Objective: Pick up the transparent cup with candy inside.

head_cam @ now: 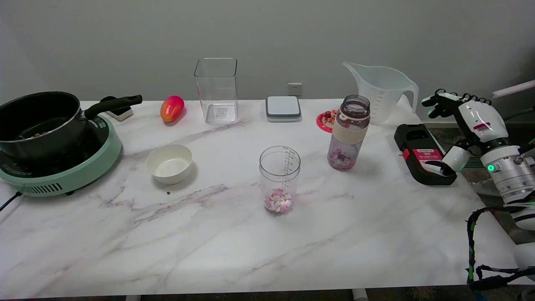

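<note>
one cup (pixel 279 179), one bottle (pixel 349 132), one bowl (pixel 169 163)

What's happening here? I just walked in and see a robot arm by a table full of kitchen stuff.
The robot's right hand is at the table's right edge, fingers spread, holding nothing. Its target, the transparent cup with pink and white candy at the bottom, stands untouched near the middle of the marble table. A bottle stands between them, further back. The pickup has not started yet.
</note>
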Controlling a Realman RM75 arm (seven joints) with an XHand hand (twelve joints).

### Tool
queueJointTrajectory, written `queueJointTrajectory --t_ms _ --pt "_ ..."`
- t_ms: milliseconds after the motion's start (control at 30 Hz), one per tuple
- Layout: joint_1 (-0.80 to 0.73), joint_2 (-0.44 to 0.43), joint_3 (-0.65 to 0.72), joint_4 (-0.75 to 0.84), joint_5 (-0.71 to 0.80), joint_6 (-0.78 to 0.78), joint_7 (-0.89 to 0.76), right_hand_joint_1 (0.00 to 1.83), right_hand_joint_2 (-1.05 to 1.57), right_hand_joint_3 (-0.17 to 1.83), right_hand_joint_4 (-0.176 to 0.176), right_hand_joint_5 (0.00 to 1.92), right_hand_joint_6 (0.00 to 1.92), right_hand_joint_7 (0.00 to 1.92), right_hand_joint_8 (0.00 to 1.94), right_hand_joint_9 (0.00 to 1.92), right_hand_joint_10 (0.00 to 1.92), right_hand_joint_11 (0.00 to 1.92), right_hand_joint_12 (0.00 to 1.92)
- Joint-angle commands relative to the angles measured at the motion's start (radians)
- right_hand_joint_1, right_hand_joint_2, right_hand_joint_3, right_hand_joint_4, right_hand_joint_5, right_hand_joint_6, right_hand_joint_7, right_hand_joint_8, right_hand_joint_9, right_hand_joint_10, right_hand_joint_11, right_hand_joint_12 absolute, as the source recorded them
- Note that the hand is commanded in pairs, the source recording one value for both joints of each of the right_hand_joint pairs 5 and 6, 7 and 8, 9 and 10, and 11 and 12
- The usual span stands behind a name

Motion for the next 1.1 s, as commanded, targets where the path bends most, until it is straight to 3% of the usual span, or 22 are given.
queueJointTrajectory --t_ms 33,333,500,733,933,1100 --pt "0.008 0.011 -0.020 -0.060 -0.032 -0.022 0.069 1.31 -0.61 1.41 0.000 0.64 0.64 0.86 0.86 0.61 0.61 0.72 0.72" --pt "0.028 0.020 -0.104 -0.051 -0.036 -0.041 0.072 1.32 -0.60 1.38 0.000 0.63 0.63 0.90 0.90 0.66 0.66 0.72 0.72" --pt "-0.006 0.002 -0.058 -0.004 -0.019 -0.026 0.072 1.32 -0.60 1.38 0.000 0.62 0.62 0.90 0.90 0.67 0.67 0.72 0.72" --pt "-0.117 -0.093 0.025 0.142 0.214 -0.093 0.055 1.33 -0.62 1.37 0.000 0.59 0.59 0.89 0.89 0.67 0.67 0.72 0.72" --pt "-0.108 -0.187 -0.027 0.152 0.215 0.084 -0.188 1.32 -0.47 1.28 0.000 0.70 0.70 0.97 0.97 0.71 0.71 0.75 0.75" --pt "-0.115 -0.203 -0.192 0.191 0.405 0.197 -0.316 1.33 -0.38 1.22 0.000 0.67 0.67 1.05 1.05 0.78 0.78 0.79 0.79"
